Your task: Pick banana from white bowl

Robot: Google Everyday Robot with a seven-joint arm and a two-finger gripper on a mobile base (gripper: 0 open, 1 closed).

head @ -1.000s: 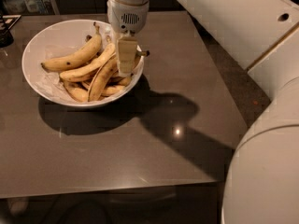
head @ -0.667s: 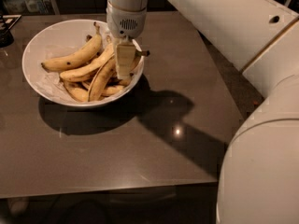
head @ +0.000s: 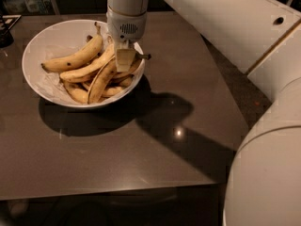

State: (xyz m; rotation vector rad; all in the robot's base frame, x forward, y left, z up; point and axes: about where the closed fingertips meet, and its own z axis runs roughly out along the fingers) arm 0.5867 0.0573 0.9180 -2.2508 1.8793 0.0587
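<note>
The white bowl stands at the back left of the dark table and holds several bananas. The banana, long and thick with a dark greenish-brown edge, lies diagonally in the right half of the bowl. Its upper end runs under my gripper. The gripper points straight down from its white wrist, at the bowl's right side and down among the bananas. A dark stem tip sticks out to the right of the gripper over the rim. A paler spotted banana lies to the left.
The dark brown table has its front edge near the bottom and its right edge running diagonally. My large white arm fills the right side. A dark object sits at the far left edge, with bottles behind it.
The gripper's wrist has come down a little lower onto the bananas at the bowl's right side. The bowl and the bananas have not visibly moved.
</note>
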